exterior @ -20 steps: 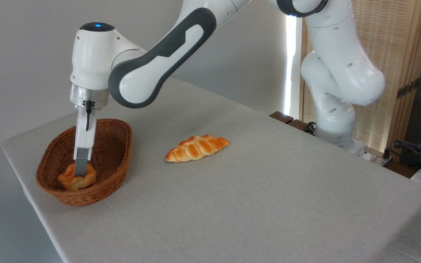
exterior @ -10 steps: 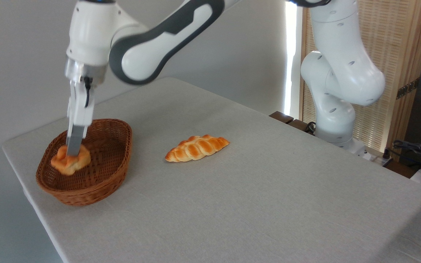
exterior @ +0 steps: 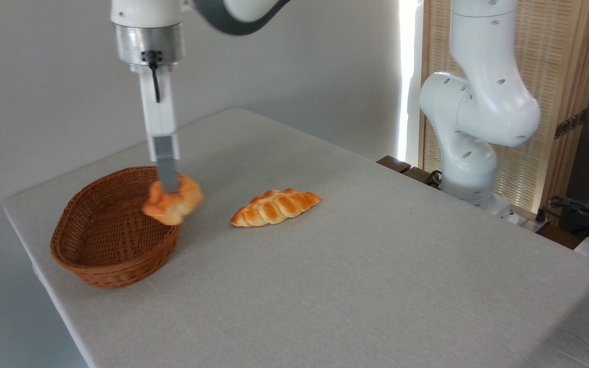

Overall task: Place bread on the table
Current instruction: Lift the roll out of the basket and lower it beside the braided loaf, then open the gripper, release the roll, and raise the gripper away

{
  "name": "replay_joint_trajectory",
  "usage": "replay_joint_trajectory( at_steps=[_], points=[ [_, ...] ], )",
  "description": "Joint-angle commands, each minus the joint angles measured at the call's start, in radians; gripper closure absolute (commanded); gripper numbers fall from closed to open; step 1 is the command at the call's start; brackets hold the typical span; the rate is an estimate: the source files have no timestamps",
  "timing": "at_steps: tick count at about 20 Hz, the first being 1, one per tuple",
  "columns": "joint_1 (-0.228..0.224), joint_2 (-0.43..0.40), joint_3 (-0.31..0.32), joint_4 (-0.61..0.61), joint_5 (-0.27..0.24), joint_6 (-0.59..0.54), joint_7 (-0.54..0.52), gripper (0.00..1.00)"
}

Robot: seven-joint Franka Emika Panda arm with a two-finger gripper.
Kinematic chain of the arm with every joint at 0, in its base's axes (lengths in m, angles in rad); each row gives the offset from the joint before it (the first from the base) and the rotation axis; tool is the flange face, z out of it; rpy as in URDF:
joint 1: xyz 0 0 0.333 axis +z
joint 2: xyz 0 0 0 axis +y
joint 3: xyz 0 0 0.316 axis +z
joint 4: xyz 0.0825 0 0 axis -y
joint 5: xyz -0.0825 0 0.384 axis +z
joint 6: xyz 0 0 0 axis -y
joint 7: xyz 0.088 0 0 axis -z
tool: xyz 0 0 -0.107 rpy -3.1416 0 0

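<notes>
Since the earlier frame your hand [exterior: 168,190] rose and swung right, pinching the bread [exterior: 173,203] clear above the basket [exterior: 110,255] rim at left of frame; setting it on the counter [exterior: 356,266] remained.

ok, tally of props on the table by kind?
Bread pieces: 2, the small round orange-golden knotted bun held in the hand, and the long braided golden loaf lying on the cloth.
Brown woven wicker basket: 1.
Total: 3.
</notes>
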Motion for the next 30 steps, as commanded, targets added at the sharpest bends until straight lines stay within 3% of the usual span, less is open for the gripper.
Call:
replay_joint_trajectory(
  at_steps=[1,2,3,22,24,26,30],
  points=[
    [-0.009,-0.006,0.025,-0.057,0.081,-0.063,0.238,0.12],
    [-0.009,0.002,0.025,-0.058,0.082,-0.062,0.257,0.01],
    [-0.014,0.016,0.023,-0.061,0.082,-0.062,0.257,0.00],
    [-0.022,0.042,0.012,-0.123,0.075,-0.051,0.251,0.00],
    [-0.014,0.015,0.015,-0.098,0.061,-0.065,0.196,0.00],
    [-0.009,-0.010,0.028,-0.056,0.064,-0.101,0.060,0.00],
    [-0.009,-0.004,0.078,0.073,0.067,-0.247,-0.140,0.00]
  ],
)
